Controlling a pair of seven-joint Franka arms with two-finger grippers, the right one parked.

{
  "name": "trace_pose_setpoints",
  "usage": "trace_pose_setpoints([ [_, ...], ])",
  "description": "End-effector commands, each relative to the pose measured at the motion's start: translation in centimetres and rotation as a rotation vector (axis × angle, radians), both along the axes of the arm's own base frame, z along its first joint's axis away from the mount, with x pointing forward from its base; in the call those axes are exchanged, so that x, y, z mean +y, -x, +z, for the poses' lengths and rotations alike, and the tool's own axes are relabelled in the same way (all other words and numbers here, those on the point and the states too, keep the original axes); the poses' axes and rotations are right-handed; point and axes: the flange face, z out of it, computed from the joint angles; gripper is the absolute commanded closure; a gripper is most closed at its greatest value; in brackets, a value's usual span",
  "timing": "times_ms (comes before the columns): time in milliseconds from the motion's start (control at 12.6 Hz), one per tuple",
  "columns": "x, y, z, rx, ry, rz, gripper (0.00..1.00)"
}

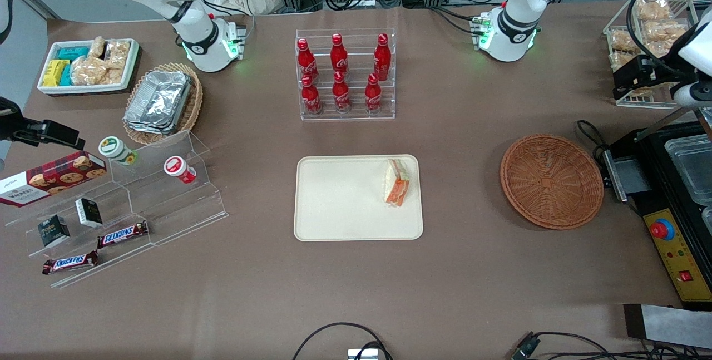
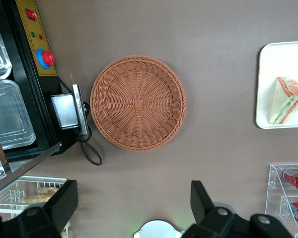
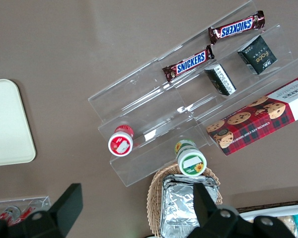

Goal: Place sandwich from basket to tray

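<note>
Front view: sandwich (image 1: 396,182) lies on the tray (image 1: 339,204), at the tray's edge toward the working arm's end. Basket (image 1: 551,181) sits on the table with nothing in it, well apart from tray.

Left wrist view: gripper (image 2: 134,208) hangs high above the table, fingers (image 2: 63,202) wide apart, holding nothing. Basket (image 2: 138,102) below it; sandwich (image 2: 286,100) on tray (image 2: 278,59), well off to the side of the gripper.

Right wrist view: mostly the snack rack shows, with a tray corner (image 3: 7,124) at the left.
</note>
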Motion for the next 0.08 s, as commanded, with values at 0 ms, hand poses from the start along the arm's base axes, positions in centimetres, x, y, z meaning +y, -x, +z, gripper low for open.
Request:
trace_pose_setpoints([
  [0, -0.01, 0.51, 0.39, -0.019, 0.017, 0.001, 0.00],
])
